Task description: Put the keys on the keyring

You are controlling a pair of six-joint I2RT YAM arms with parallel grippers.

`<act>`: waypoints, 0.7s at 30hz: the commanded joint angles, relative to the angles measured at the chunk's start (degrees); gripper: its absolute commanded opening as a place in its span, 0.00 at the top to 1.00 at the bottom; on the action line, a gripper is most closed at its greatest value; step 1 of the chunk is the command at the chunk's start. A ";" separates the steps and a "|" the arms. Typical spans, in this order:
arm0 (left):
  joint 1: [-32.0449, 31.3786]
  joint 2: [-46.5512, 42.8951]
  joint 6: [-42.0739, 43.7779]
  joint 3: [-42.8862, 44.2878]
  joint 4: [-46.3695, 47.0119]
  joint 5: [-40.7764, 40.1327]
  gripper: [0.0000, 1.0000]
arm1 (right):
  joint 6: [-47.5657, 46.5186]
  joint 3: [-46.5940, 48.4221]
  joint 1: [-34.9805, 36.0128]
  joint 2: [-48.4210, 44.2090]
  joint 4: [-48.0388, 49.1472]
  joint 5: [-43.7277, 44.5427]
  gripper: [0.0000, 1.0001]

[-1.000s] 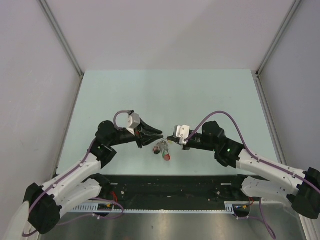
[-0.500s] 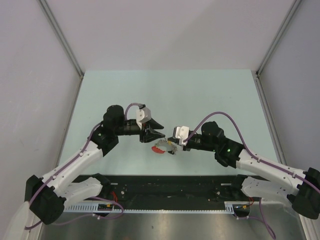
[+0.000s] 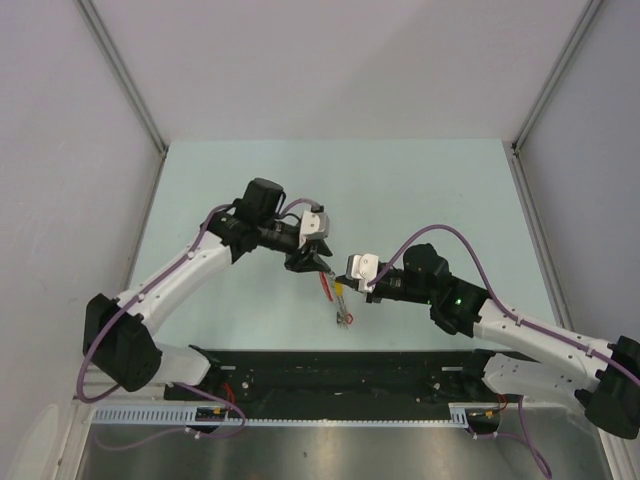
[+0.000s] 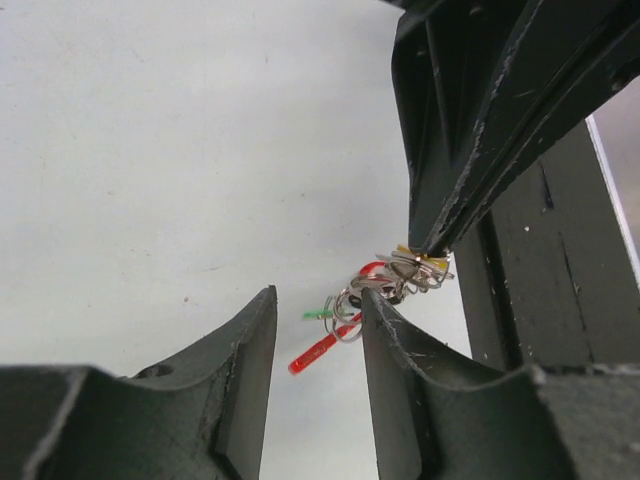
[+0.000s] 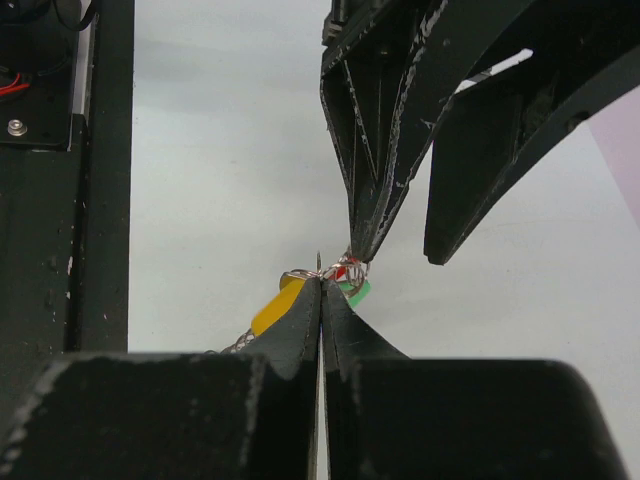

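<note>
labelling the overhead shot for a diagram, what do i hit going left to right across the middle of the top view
left gripper → keys → white camera housing on the right wrist → green light on the right arm

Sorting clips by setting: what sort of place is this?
Probably a robot test cell: a pale tabletop, plain grey panels walling it in, and a left arm and right arm mounted at its near edge.
</note>
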 commanded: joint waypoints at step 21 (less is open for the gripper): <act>-0.66 -3.08 5.44 -2.97 -7.84 10.82 0.49 | -1.21 1.82 0.67 -0.82 1.83 -0.71 1.00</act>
